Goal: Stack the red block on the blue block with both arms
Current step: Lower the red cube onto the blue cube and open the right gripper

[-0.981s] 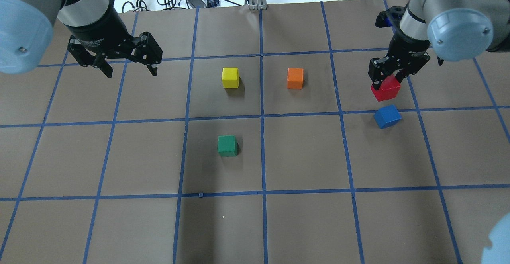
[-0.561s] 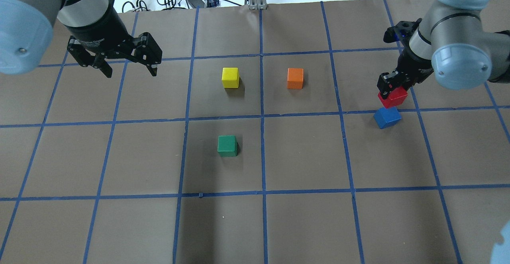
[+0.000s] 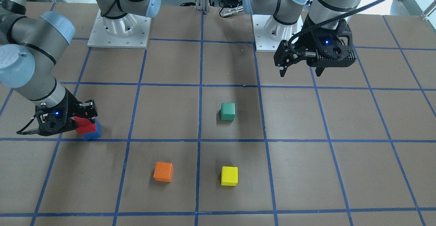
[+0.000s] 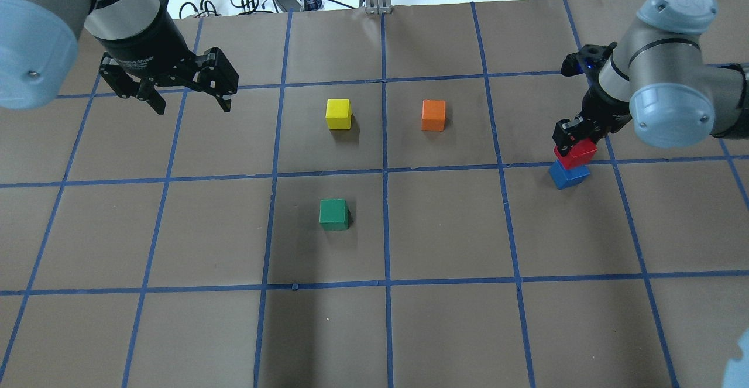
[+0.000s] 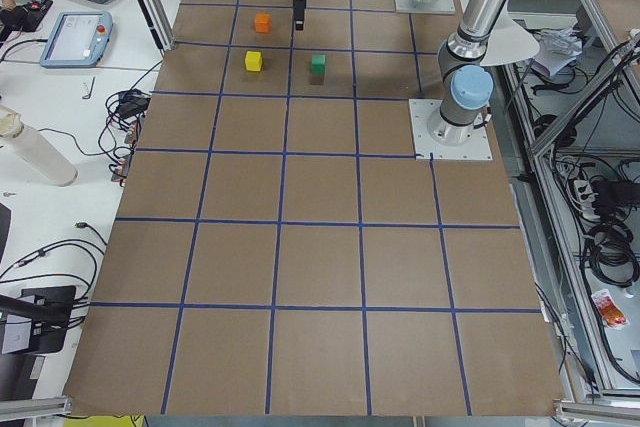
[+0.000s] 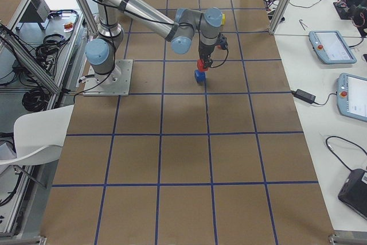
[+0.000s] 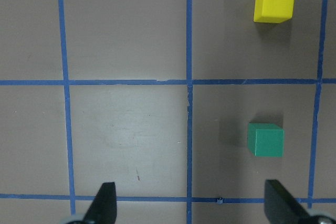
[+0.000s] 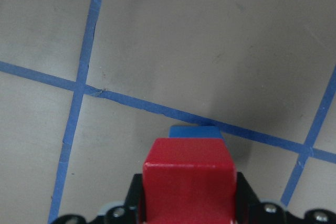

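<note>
Your right hand [image 4: 574, 141] is clamped on the red block [image 4: 576, 154], closed against two opposite faces, at about 3 o'clock on the desk [image 4: 445, 230] in the overhead view. What matters now is the vertical line. The blue block [image 4: 567, 175] sits right beneath the red one, at 6 o'clock from it in that view. The right wrist view shows only a thin blue strip past the red block's far edge at 12 o'clock. The two look nearly squared up and turned to the same angle, but you cannot tell for sure whether they touch. Your left hand [image 4: 193, 107] hangs wide open and empty at 10 o'clock, well apart, so the right hand is by far the nearer. I judge that only a short straight descent and a release are left, and a sideways nudge could shove the blue block.
</note>
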Tool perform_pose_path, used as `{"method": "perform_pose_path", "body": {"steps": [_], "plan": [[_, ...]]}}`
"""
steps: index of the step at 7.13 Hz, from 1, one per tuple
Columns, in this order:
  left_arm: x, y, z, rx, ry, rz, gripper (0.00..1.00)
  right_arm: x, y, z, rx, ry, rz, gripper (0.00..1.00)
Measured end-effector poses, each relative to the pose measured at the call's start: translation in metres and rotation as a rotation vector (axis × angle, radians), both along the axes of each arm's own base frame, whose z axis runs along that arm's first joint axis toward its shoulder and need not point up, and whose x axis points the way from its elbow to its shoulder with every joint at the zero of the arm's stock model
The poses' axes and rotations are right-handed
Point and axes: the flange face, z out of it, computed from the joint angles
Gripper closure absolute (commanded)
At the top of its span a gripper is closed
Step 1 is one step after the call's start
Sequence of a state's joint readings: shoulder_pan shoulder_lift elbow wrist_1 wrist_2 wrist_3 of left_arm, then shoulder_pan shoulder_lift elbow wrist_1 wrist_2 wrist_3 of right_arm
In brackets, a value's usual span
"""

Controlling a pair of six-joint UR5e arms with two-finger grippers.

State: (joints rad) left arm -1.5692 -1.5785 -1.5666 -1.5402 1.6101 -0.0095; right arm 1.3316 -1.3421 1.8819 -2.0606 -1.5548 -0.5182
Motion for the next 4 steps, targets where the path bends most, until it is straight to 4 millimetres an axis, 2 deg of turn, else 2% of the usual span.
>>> {"method": "perform_pose_path", "body": {"steps": [4], "plan": [[-0.0007, -0.001, 0.0047, -0.002, 0.007, 0.016, 0.0, -0.0043, 0.0086, -0.014, 0.003, -0.004, -0.012, 1.0]]}}
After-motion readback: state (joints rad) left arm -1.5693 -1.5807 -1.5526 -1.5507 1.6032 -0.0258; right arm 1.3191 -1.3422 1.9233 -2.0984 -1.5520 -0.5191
